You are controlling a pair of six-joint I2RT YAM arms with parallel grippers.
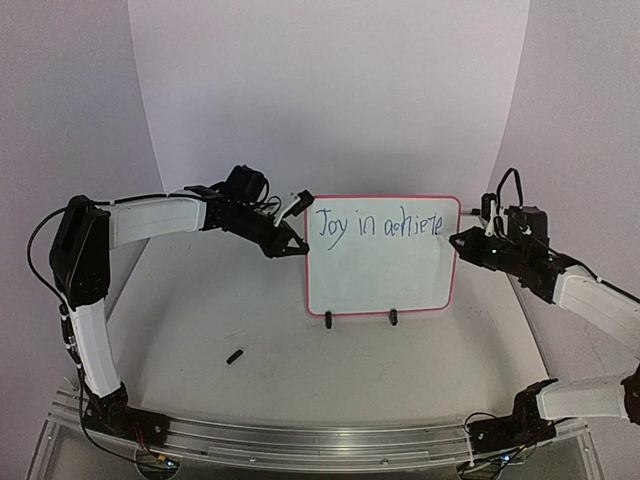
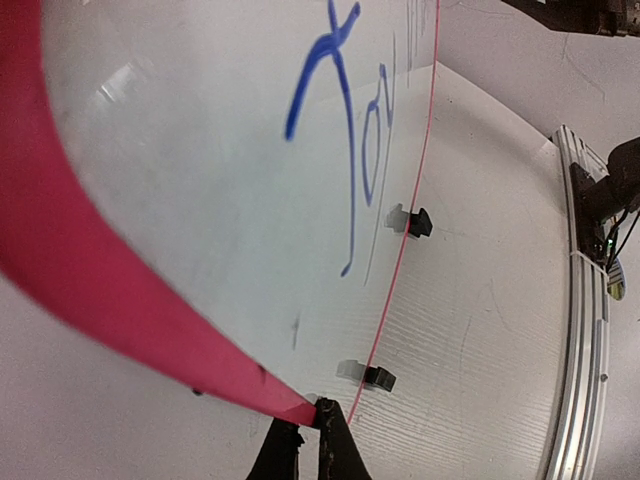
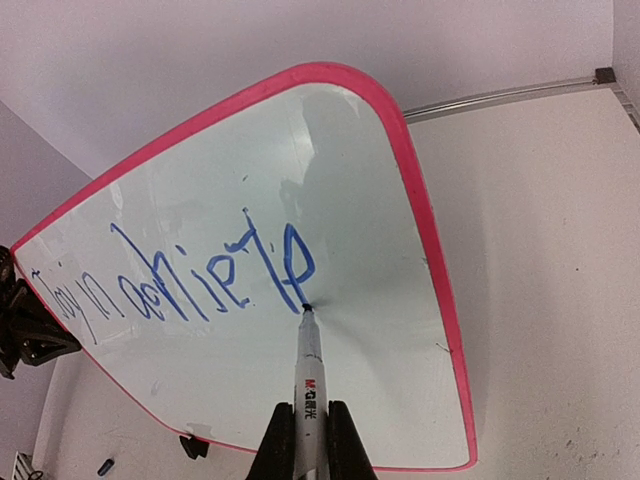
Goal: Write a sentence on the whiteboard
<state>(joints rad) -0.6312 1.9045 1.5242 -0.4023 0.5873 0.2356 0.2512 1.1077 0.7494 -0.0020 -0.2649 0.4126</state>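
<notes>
My right gripper (image 3: pixel 306 412) is pressed together on the marker (image 3: pixel 309 365), whose tip touches the whiteboard (image 1: pixel 380 285) at the last letter of the sentence (image 1: pixel 378 226). My left gripper (image 2: pixel 305 432) is pinched shut on the board's pink rim at its left edge. The board stands upright mid-table on two black clip feet (image 1: pixel 328 320).

Probable faults:
- Too much tip pressure: the board rocks back on its feet, or the thin rim slips out of my left pinch
- Marker twisting between my fingers: uneven strokes
- Writing on rightward: the line runs into the rim

Clearances: only a narrow blank strip lies between the last letter and the right rim. The area below the words is unwritten. A small dark piece (image 1: pixel 235 356) lies on the table well apart from the board
</notes>
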